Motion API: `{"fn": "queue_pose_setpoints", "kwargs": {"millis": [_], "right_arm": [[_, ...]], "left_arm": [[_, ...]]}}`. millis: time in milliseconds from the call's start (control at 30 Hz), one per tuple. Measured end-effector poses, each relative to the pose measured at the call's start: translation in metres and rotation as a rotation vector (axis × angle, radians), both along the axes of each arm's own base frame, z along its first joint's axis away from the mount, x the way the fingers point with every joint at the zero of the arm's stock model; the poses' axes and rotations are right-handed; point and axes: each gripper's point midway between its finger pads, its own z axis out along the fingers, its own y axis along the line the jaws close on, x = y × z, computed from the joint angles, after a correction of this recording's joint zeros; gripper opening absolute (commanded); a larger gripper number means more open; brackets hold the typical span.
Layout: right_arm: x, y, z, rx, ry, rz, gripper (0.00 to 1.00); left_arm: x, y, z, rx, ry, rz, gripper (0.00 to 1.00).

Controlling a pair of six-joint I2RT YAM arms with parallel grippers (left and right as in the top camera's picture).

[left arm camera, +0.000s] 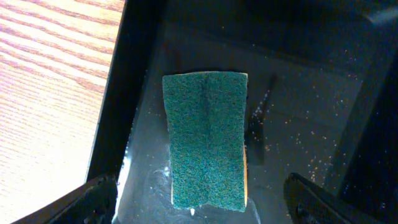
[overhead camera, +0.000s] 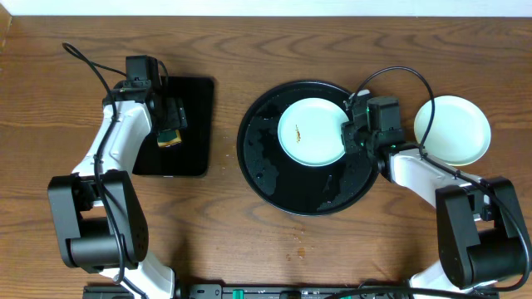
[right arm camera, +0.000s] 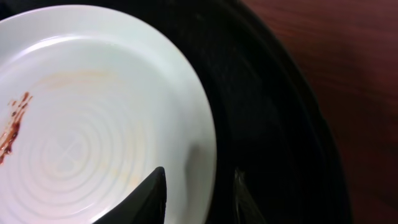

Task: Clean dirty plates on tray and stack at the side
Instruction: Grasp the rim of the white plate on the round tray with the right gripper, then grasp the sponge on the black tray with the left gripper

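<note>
Brown wood worktop holds everything. On the left sits a small black tray with a green sponge in it. The left arm reaches far and points down, and the left claw hangs wide open right over the sponge, not touching it.

In the middle is the big round tray, with a dirty plate on it that has a brown smear. The right arm bends in from the near right. The right claw has one finger on each side of the plate's right edge, and I cannot tell if it is pinching.

I think the plate needs holding firmly next, then scrubbing. Another plate waits on the far right.
</note>
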Motion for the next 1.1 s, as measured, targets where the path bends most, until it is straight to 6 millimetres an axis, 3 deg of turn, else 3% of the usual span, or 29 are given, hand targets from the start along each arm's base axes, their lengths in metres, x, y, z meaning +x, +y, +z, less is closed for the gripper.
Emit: {"fn": "queue_pose_setpoints", "kwargs": {"millis": [200,433,733,1000,1033,1100], "right_arm": [[-0.004,-0.004,-0.004,0.019,0.035,-0.058,0.32],[-0.004,-0.004,-0.022,0.044,0.075,-0.099,0.13],[0.004,-0.001,-0.023,0.059,0.056,-0.102,0.12],[0.005,0.000,-0.021,0.066,0.051,-0.108,0.06],[0.005,0.000,-0.021,0.066,0.050,-0.108,0.06],[0.005,0.000,-0.021,0.066,0.049,-0.108,0.06]], "left_arm": [[0.000,0.000,0.000,0.000,0.000,0.000,0.86],[0.007,0.000,0.002,0.001,-0.029,0.000,0.86],[0.010,-0.014,0.000,-0.075,-0.038,-0.030,0.85],[0.011,-0.004,-0.046,-0.032,0.045,-0.010,0.85],[0.013,-0.003,-0.053,-0.028,0.050,-0.008,0.82],[0.018,-0.004,-0.063,-0.032,0.045,-0.005,0.63]]}}
